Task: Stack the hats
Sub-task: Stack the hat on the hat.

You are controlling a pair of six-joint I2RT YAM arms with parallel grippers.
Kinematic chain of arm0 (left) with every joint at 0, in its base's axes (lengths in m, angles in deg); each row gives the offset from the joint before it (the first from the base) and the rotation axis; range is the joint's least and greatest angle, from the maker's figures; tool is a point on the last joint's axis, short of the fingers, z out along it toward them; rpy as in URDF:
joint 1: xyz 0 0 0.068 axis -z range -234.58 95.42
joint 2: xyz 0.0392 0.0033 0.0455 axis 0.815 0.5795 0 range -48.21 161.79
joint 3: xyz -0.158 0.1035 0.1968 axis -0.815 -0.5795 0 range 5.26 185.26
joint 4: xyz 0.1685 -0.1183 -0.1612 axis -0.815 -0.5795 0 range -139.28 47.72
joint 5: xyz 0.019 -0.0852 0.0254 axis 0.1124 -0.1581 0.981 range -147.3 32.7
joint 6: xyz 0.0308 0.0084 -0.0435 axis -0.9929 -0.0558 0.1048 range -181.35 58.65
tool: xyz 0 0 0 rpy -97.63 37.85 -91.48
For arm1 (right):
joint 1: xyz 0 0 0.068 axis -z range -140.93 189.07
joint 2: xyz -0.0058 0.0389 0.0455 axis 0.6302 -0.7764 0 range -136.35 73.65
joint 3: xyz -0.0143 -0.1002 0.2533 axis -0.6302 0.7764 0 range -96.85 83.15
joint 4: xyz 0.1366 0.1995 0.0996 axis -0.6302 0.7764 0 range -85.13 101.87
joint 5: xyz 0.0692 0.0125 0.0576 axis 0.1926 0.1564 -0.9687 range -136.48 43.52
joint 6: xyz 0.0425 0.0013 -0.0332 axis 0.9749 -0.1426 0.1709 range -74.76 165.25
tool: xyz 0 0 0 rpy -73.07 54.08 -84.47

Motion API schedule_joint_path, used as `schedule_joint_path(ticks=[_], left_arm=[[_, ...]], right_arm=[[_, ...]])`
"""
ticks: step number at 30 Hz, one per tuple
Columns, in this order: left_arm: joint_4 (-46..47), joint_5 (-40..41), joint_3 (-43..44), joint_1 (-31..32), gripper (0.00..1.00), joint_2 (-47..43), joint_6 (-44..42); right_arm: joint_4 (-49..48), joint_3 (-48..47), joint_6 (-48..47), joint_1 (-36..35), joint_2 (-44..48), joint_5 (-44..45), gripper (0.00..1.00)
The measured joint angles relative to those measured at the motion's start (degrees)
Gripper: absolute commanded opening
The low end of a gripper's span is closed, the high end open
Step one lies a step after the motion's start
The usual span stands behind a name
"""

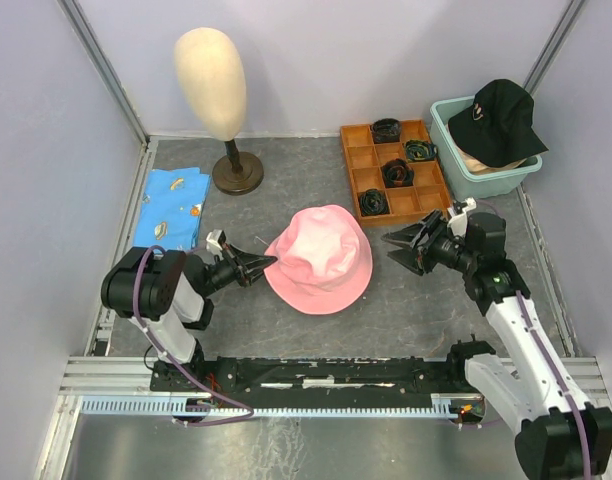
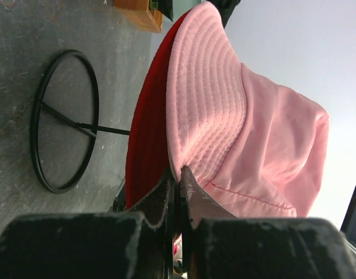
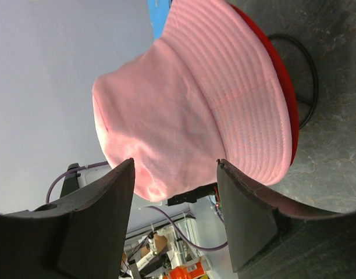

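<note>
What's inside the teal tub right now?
A black cap sits on top of the tub, with beige fabric showing beneath it. The cap covers whatever else is inside.

Two hats are showing in full: one pink hat [image 1: 321,258] and one black cap [image 1: 498,120]. Tan fabric [image 1: 475,159] is peeking out under the cap, count unclear. Also sitting in view: one tub [image 1: 486,183], one tray [image 1: 364,157] carrying four black bundles [image 1: 386,130], one mannequin head [image 1: 211,80], one blue cloth [image 1: 174,205], two grippers [image 1: 266,263].
</note>
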Motion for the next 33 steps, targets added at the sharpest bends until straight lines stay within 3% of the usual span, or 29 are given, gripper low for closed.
schedule_joint_path(ticks=[9,20,33], left_arm=[[0.07,-2.01,1.42,0.0,0.05,3.5,-0.5],[0.02,-3.02,2.56,-0.26,0.06,3.56,-0.48],[0.02,-3.02,3.19,-0.26,0.03,3.56,-0.44]], right_arm=[[-7.26,-0.26,-2.23,1.97,-9.57,-2.78,0.65],[-11.67,9.55,-5.81,2.93,-10.29,-6.29,0.65],[-36.06,12.74,-0.31,3.67,-26.56,-9.14,0.64]])
